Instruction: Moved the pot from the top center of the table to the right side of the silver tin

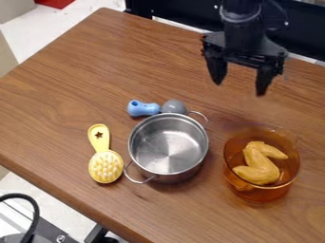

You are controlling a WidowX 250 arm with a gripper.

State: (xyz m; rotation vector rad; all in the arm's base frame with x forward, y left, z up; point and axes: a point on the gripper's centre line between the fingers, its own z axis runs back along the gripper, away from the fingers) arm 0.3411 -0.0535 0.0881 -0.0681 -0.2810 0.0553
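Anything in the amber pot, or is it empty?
Not empty: a yellow wing-shaped piece lies inside the amber pot, visible through its open top.

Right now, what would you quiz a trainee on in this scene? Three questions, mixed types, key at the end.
1. True or false: the gripper is open, with nothing between its fingers.
2. Which lies in the amber pot?
a) a carrot
b) a chicken wing
c) a sponge
3. Fill in: the silver tin stands between the amber pot and a yellow ____ with a star-shaped hole in its handle.

Key: 1 true; 2 b; 3 brush
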